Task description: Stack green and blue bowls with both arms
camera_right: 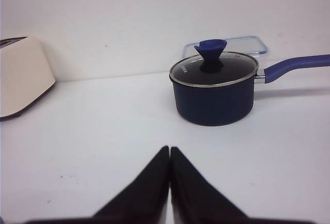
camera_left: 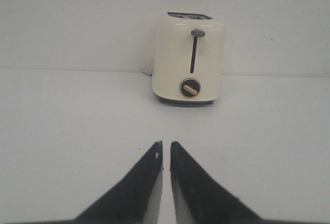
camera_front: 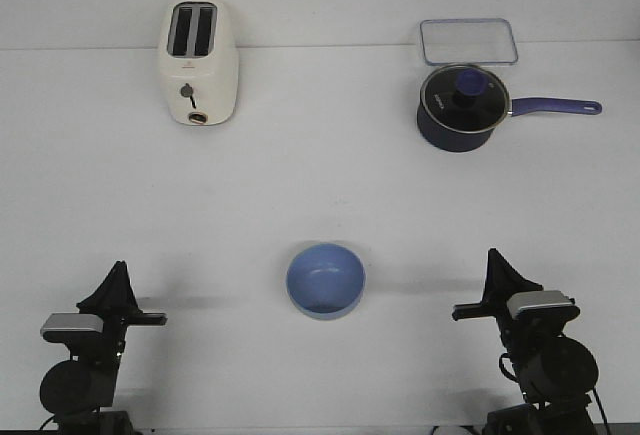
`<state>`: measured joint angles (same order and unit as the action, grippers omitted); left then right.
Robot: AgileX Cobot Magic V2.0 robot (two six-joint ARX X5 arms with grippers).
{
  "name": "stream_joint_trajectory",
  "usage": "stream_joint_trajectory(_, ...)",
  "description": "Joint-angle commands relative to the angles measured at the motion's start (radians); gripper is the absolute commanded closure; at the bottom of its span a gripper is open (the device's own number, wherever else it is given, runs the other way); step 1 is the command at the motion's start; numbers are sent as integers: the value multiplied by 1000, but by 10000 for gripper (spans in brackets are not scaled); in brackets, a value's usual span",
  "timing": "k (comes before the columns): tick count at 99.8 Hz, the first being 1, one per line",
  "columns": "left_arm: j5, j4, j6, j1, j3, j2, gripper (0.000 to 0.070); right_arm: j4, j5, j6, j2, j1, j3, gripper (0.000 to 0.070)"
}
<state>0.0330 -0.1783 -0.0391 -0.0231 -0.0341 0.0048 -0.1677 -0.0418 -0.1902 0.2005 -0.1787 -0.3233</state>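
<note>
Two slim black robot arms sit parked at the near edge of the white table (camera_front: 320, 185), one at each corner, and neither touches anything. The left gripper (camera_left: 165, 154) has its pointed black fingers drawn almost together, only a thin slit between the tips, and holds nothing. The right gripper (camera_right: 170, 154) has its fingers pressed tip to tip, likewise bare. Both point forward over the table, which looks like a resting pose that leaves the middle free.

Only one bowl shape shows: the small round light periwinkle blue bowl (camera_front: 326, 280), standing upright near the front edge, between the two arms and well apart from each. Its inside is smooth and plain, with a faint dark smudge low on the inner wall. Along its near underside the rim seems to carry a paler, greenish edge; that may be the pale sage green bowl sitting beneath it, but from the front view I cannot tell for certain. If so, the stack looks made already and the arms rest clear of it. No separate green bowl is in sight in any view.

Farther back, well away from the bowl, stand a cream two-slot toaster (camera_front: 199, 62) on the left and a dark blue long-handled saucepan with glass lid (camera_front: 462, 108) on the right, with a clear rectangular lidded box (camera_front: 468, 42) just behind the pan. They lie out of the working area, so a reach toward the bowl would not meet them
</note>
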Motion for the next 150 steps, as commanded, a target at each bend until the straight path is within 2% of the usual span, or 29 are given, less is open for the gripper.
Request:
stream_joint_trajectory(1, 5, -11, 8, -1, 20, 0, 686, 11, -1, 5, 2, -3, -2, 700)
stream_joint_trajectory(63, 5, -6, 8, -1, 20, 0, 686, 10, -6, 16, 1, -3, -2, 700)
stream_joint_trajectory(70, 5, -6, 8, -1, 20, 0, 685, 9, -19, 100, -5, -2, 0, 700)
stream_joint_trajectory(77, 5, -6, 8, -1, 20, 0, 686, 16, -18, 240, -32, 13, 21, 700)
stream_joint_trajectory(83, 5, -6, 8, -1, 20, 0, 686, 37, 8, 346, -67, 44, 59, 700)
stream_joint_trajectory(89, 5, -5, 8, -1, 20, 0, 686, 59, 47, 394, -106, 85, 102, 700)
stream_joint_trajectory(105, 5, -5, 8, -1, 20, 0, 685, 64, 68, 443, -203, 172, 204, 700)
stream_joint_trajectory(121, 5, -5, 8, -1, 20, 0, 686, 171, 61, 461, -199, 205, 311, 700)
stream_joint_trajectory(150, 5, -2, 8, -1, 20, 0, 686, 140, 68, 452, -199, 205, 310, 700)
